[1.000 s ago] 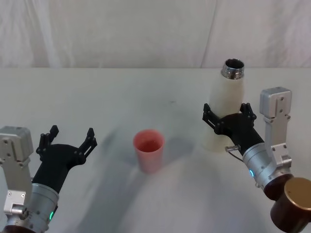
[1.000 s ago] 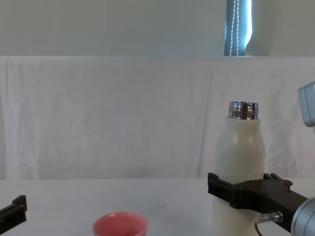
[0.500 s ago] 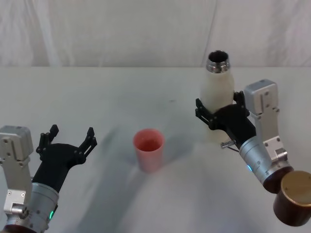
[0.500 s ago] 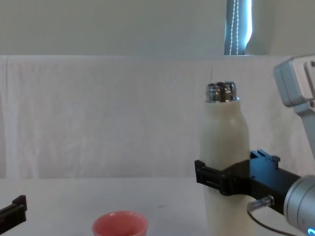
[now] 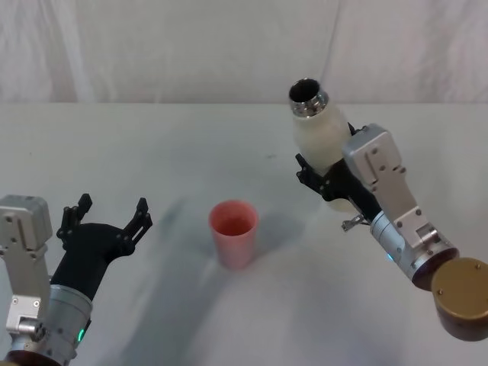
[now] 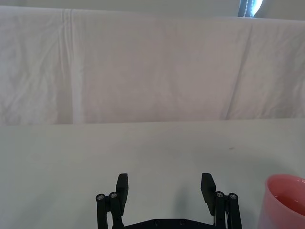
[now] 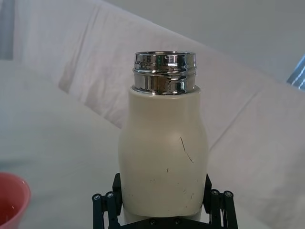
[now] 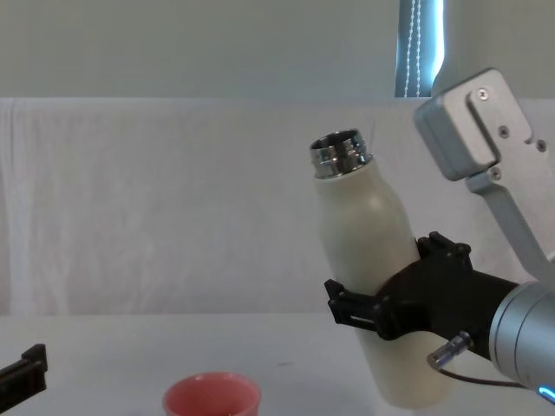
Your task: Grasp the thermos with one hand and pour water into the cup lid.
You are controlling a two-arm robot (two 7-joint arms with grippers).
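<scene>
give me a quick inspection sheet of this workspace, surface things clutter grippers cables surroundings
surface: white table, bare around the cup.
job's things: thermos lifted and tilted, open steel neck leaning toward the cup lid; the cup lid stands upright on the table.
clutter: nothing seen.
grippers: right gripper shut on the thermos body; left gripper open, low at the near left, holding nothing.
cables: a thin wire loop by the right wrist.
surroundings: white cloth backdrop behind the table.

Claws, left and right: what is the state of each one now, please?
Left claw: open, holding nothing, low over the table.
Right claw: closed on the thermos, lifted and tilted toward the cup.
</scene>
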